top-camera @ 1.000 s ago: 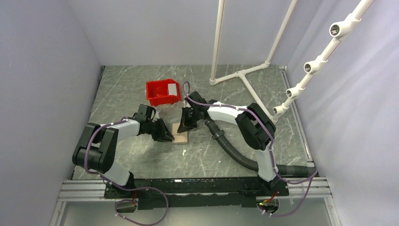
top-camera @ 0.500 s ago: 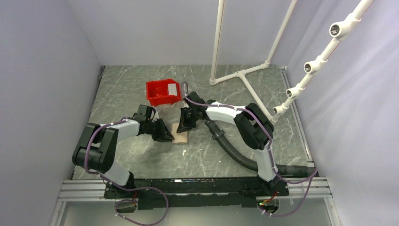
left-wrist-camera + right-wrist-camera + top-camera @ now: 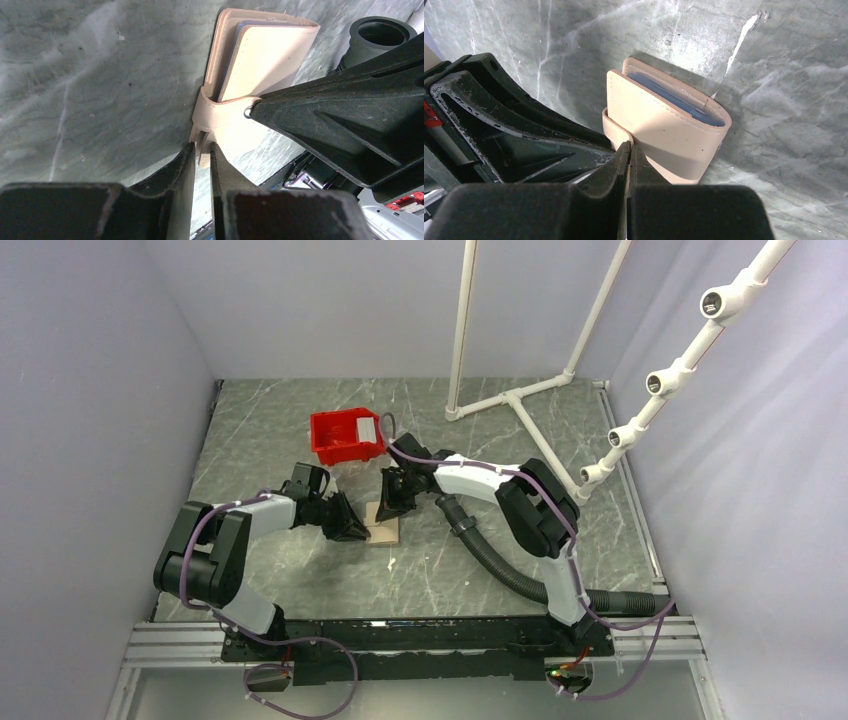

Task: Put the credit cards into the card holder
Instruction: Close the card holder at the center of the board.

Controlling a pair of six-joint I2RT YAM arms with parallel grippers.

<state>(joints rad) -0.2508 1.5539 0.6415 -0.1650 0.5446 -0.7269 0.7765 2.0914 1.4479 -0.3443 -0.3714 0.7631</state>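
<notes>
2 grippers meet at the tan card holder (image 3: 384, 529), which lies flat on the grey marbled table (image 3: 480, 420), near its middle and nearer than the red bin (image 3: 346, 435). The left gripper (image 3: 202, 148) reaches in from the holder's left side. Its fingers (image 3: 182, 170) are drawn nearly together and pinch the holder's edge beside the strap (image 3: 220, 116). The right gripper (image 3: 627, 146) comes in from the far side, its fingers (image 3: 616, 172) fully closed with no gap between them. Their tips rest at the strap's free end, by its metal snap; whether any leather is caught between them cannot be told. From the right wrist, 1 blue card (image 3: 676, 99) shows in the holder's open mouth, tucked between the 2 leather walls with only its edge visible. The left wrist view shows the same blue-grey edge under the top flap. A white pipe frame (image 3: 512, 397) stands on the table's far right part, well apart from the holder.
</notes>
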